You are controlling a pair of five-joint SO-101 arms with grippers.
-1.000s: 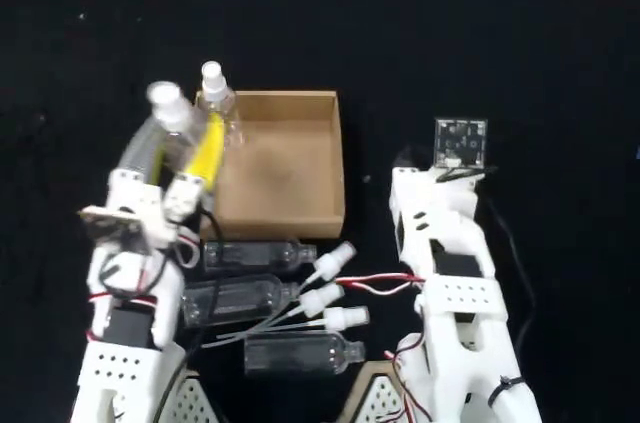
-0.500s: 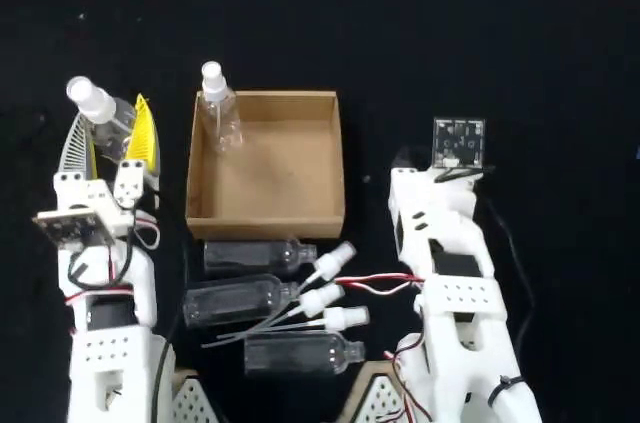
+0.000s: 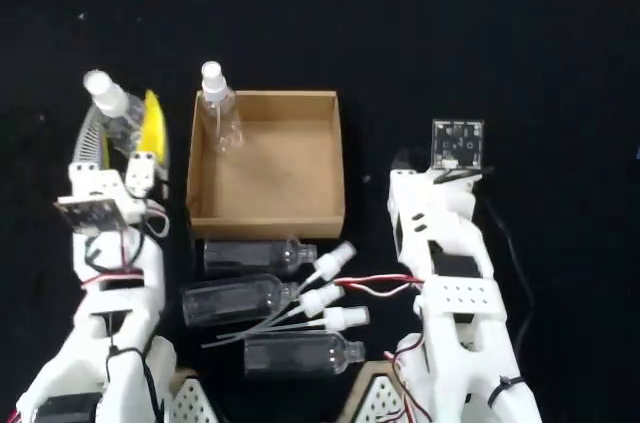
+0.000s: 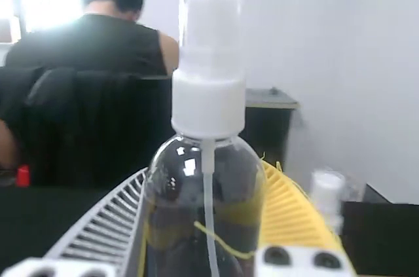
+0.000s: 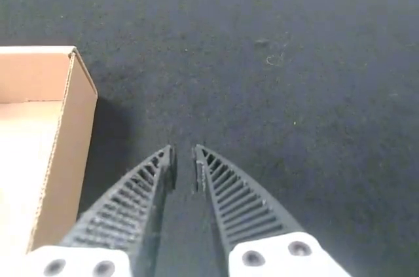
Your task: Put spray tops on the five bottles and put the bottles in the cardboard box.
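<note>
Over the black worktop (image 3: pixel 520 53), my left end effector (image 3: pixel 122 121) grips a capped bottle (image 3: pixel 112 103) upright beside the cardboard box (image 3: pixel 285 178), where a second bottle (image 3: pixel 222 118) stands capped in a corner. Three open bottles (image 3: pixel 250 255) lie by loose spray tops (image 3: pixel 340 317); my right end effector (image 5: pixel 184 162) is nearly closed, empty.

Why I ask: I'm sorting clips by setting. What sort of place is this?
Probably a robotics lab or workroom: two small arms fixed at a black table, bottles and a cardboard box laid out, white wall behind.
</note>
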